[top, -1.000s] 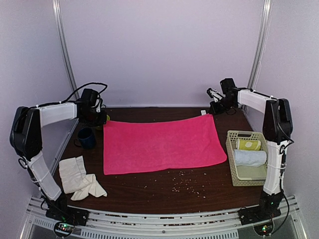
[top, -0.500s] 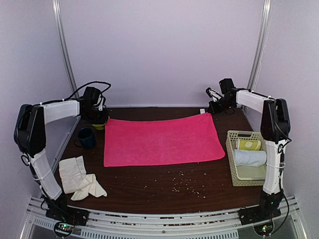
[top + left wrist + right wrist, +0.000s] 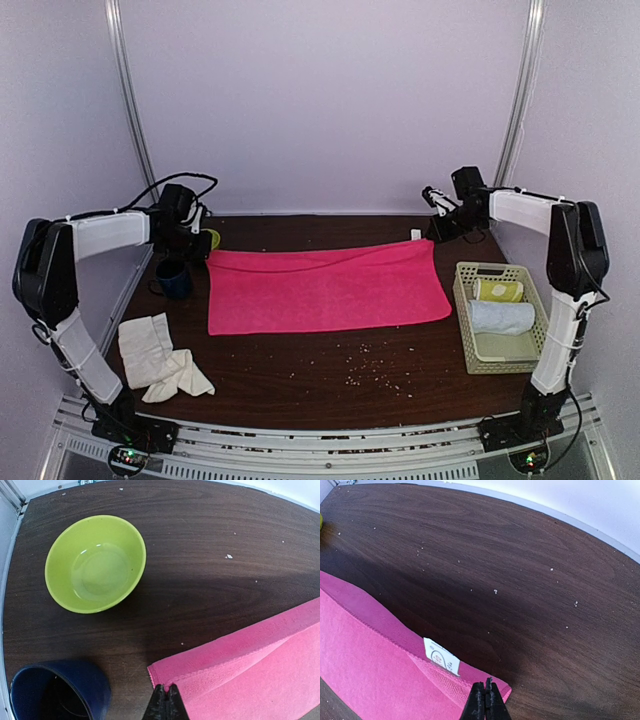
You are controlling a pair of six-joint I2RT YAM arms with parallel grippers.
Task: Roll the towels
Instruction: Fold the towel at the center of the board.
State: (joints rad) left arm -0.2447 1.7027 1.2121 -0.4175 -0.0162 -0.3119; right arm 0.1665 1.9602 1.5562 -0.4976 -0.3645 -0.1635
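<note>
1. The pink towel [image 3: 325,292] lies spread on the tabletop [image 3: 290,395], stretched between the two grippers. Its far edge is doubled over toward the near side in a narrow fold.
2. The left gripper [image 3: 165,704] is clenched on that fold at the towel's far-left corner, jaws pressed together with pink cloth rising up to them.
3. The right gripper [image 3: 485,700] is pinched tight on the far-right corner. A small white label [image 3: 441,656] stands out of the hem just beside its tips.
4. The cream towel [image 3: 160,355] lies crumpled well apart from the left gripper, back toward that arm's base, and neither gripper touches it.
5. Just beyond the left gripper a green bowl [image 3: 95,562] sits upright. A dark blue cup [image 3: 60,690] stands beside the gripper on its outer side, clear of the pink cloth.
6. Back from the right gripper, toward its arm's base, a cream basket [image 3: 462,300] holds a yellow-green roll [image 3: 497,290] and a white roll [image 3: 502,317] side by side.
7. Crumbs [image 3: 370,372] dot the tabletop nearer the bases than the pink towel.
</note>
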